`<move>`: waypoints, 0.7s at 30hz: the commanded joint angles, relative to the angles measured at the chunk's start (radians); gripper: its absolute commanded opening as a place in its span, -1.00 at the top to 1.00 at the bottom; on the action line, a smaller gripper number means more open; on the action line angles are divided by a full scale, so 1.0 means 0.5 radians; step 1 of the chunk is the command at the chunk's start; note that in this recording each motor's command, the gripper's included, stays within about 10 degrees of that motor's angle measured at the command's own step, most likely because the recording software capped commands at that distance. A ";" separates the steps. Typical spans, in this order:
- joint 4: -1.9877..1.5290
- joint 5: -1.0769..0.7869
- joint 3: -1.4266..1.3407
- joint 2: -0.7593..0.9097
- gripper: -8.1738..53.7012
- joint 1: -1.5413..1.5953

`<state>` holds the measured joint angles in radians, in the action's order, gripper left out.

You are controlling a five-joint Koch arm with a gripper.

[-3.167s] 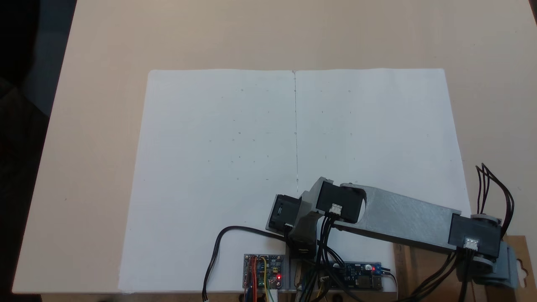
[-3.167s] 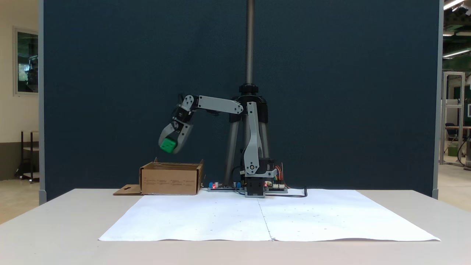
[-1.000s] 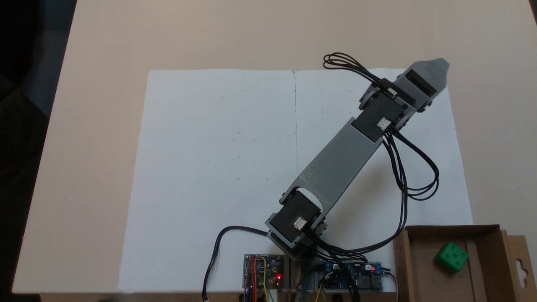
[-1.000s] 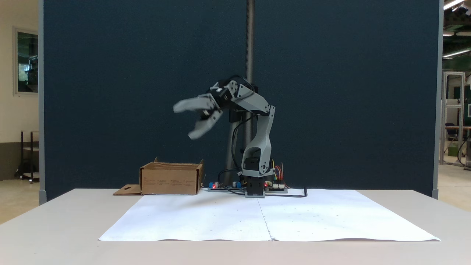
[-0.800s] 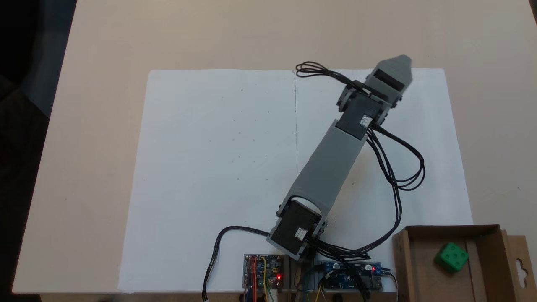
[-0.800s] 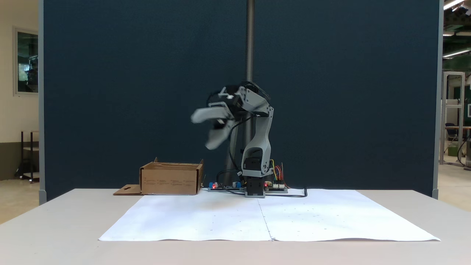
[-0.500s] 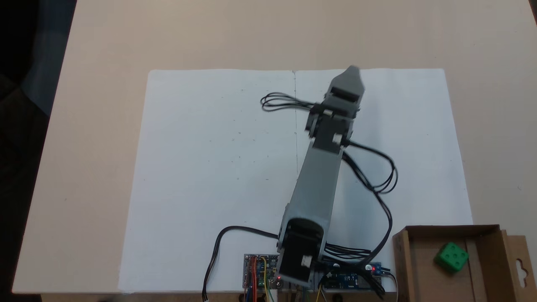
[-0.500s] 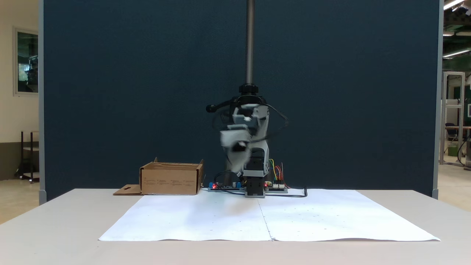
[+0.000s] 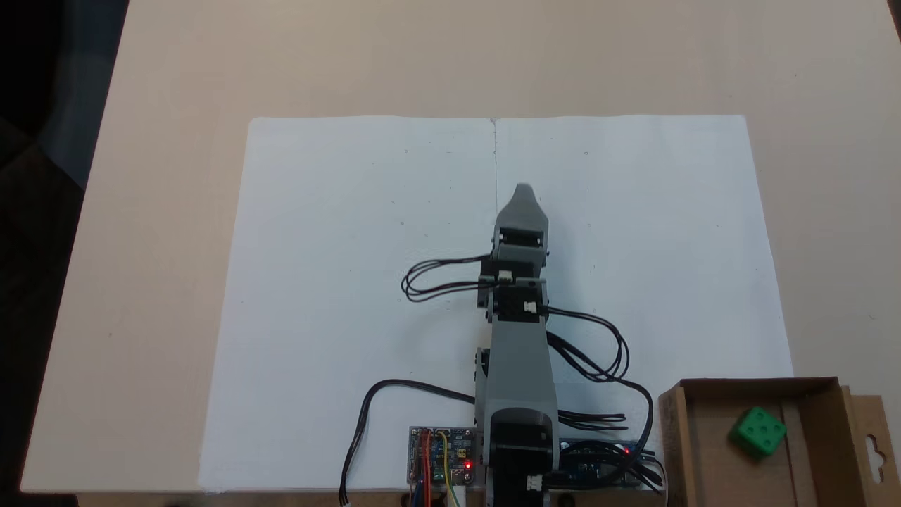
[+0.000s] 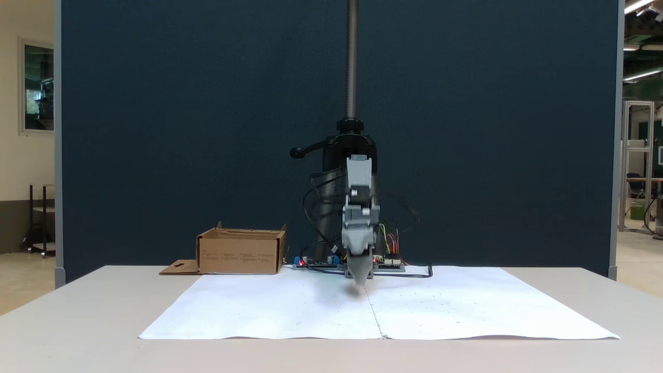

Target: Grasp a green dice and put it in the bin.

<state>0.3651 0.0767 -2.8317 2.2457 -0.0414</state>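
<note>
- Pointing up the frame along the paper's [image 9: 366, 232] centre seam, the gripper [image 9: 522, 191] sits mid-frame in the top-down fixed view; the front fixed view shows it low over the sheet.
- Its jaws line up one behind the other, so whether they are parted cannot be told; nothing green shows at them.
- The green dice [image 9: 757, 430] lies inside the bin [image 9: 674, 436] at lower right, well apart from the gripper, back beside the arm's base.
- Judged from this, the drop is done; no further reach seems needed.
</note>
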 commanded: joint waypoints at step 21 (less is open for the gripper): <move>1.460 -0.110 -0.598 0.252 -0.73 -0.006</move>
<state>0.9403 0.0721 -3.0511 2.2519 -0.0414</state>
